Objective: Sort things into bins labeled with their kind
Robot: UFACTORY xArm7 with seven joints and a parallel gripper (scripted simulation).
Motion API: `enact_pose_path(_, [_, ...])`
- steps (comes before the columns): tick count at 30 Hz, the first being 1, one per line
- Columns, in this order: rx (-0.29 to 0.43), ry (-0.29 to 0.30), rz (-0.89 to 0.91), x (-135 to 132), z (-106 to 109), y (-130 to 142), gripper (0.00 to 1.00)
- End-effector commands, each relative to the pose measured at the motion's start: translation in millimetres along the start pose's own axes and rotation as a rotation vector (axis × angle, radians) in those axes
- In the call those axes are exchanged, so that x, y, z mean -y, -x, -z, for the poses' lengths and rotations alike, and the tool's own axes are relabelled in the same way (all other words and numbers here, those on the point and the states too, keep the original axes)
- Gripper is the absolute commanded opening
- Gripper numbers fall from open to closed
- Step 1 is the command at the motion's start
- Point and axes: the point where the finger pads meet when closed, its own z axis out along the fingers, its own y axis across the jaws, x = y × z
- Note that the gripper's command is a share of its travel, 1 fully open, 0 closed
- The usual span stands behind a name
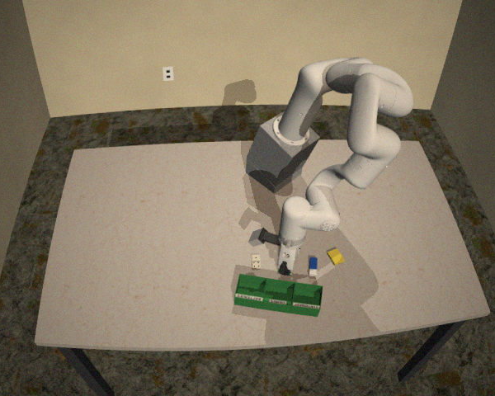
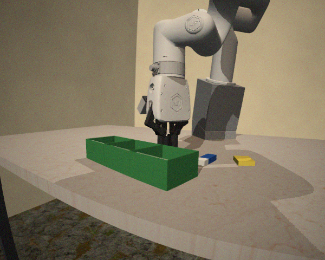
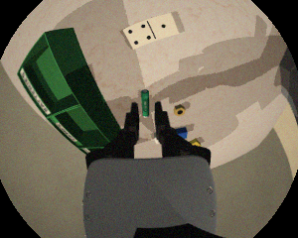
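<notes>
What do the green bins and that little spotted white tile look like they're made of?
The green bins look like matte plastic, or perhaps painted board: thin flat walls, even colour, no shine. The spotted tile, a domino, seems hard plastic or ivory-like resin: smooth white face, crisp black dots. Neither is certain.

The labels on the green bins were too small to read from above. In the exterior view the bins' walls hid the gripper tips. The bench ran off the right edge there.

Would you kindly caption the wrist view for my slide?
Part-open gripper poised over a small green piece, between the green bins and a domino.
</notes>
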Motion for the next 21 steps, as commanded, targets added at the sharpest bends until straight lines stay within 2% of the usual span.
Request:
enact_pose_path(1, [0.001,-0.006,-0.001,3.2,-2.0,-0.1,0.23])
enact_pose_path(12, [0.001,-0.006,-0.001,2.5,-14.0,-0.1,0.23])
enact_pose_path(21, [0.001,-0.006,-0.001,2.5,-14.0,-0.1,0.23])
